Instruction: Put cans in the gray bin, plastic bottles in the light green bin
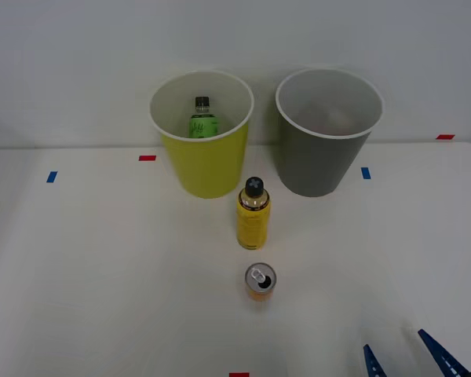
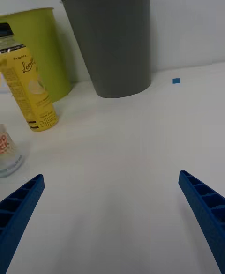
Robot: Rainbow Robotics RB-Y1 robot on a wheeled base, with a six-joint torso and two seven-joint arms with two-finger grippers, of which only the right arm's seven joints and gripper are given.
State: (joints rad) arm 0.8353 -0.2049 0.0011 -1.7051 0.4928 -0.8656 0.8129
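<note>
Hand (image 1: 414,355) hangs released, fingers spread wide and low over the bench (image 1: 102,275), while the can (image 1: 260,281) stands upright to its left, nearer than the gray bin (image 1: 327,133) beyond.

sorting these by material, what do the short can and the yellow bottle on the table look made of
The can looks like metal: a shiny silver top with a pull-tab opening. The yellow bottle looks like plastic, with a dark screw cap, a clear glossy shoulder and a printed yellow label wrap, though glass can't be ruled out by look alone.
</note>
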